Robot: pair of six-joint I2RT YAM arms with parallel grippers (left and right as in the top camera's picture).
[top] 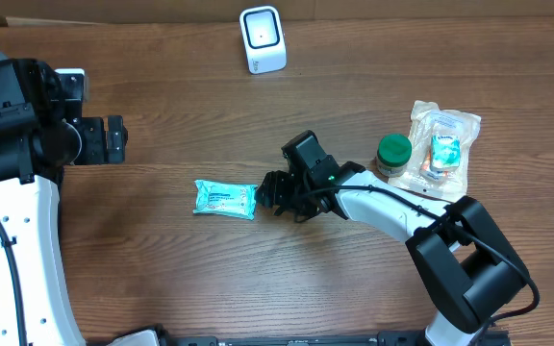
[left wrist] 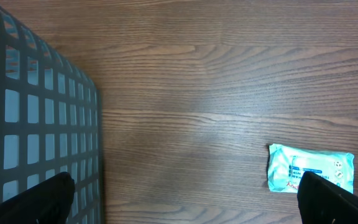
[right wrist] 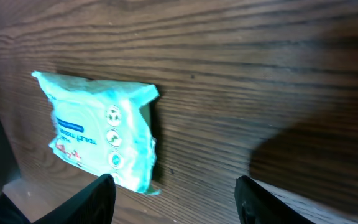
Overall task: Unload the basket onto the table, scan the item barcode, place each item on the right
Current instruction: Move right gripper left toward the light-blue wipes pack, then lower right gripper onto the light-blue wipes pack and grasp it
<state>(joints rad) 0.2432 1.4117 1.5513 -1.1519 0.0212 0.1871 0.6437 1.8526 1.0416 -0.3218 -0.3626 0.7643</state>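
Observation:
The item, a teal pack of wipes, lies flat on the wooden table with its printed face up; no barcode shows on it. My right gripper is low at the pack's right end and open. In the right wrist view the pack lies just ahead of the left finger, and nothing is between the fingers. My left gripper hangs wide open and empty at the far left. Its wrist view catches the pack at the lower right. A white scanner stands at the back centre.
A grey mesh basket fills the left side of the left wrist view. A green-lidded jar and a clear bag holding a small item sit at the right, close behind the right arm.

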